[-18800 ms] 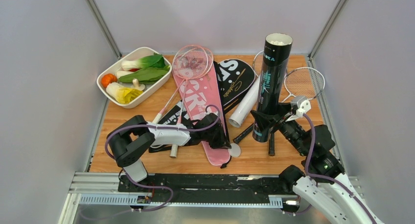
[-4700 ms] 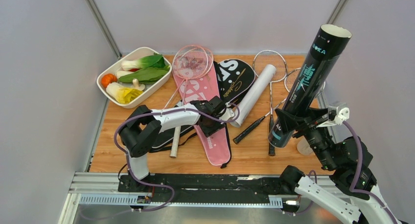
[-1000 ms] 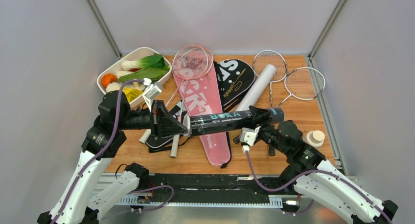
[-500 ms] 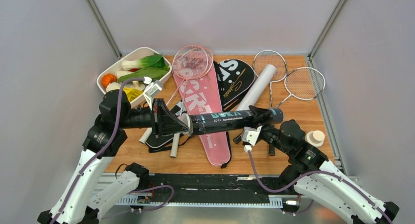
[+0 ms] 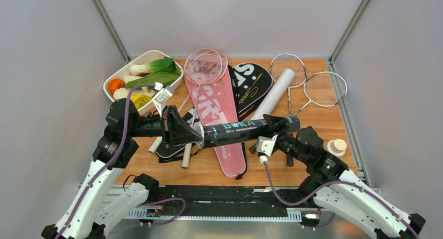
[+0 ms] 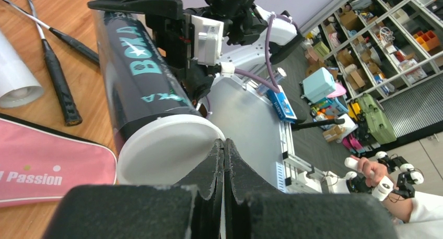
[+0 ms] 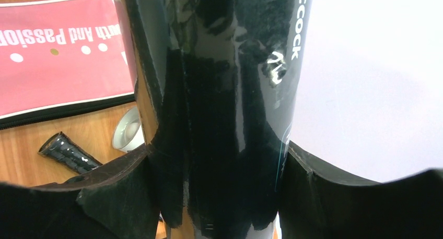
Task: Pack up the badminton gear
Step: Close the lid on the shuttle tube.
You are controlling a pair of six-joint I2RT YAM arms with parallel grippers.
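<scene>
A long black tube [image 5: 240, 129] hangs level above the pink cover [image 5: 217, 111]. My right gripper [image 5: 282, 128] holds the tube's right end, and the tube's glossy body [image 7: 230, 93] fills the space between its fingers. A white cap [image 6: 162, 147] sits on the tube's left end. My left gripper [image 5: 197, 136] is shut, holds nothing, and its tips [image 6: 223, 142] touch the cap's rim. A pink racket [image 5: 205, 66], a black cover [image 5: 251, 82], a white tube [image 5: 274, 93] and two silver rackets [image 5: 288, 67] lie behind.
A white dish of vegetables [image 5: 143, 80] stands at the back left. A small white bottle with a tan cap [image 5: 336, 146] sits near the right edge. Grey walls close in both sides and the back.
Several seconds ago my right gripper held the tube upright; it has since been laid level. Over the last second the tube and both grippers have barely shifted, and the left tips stay against the cap.
</scene>
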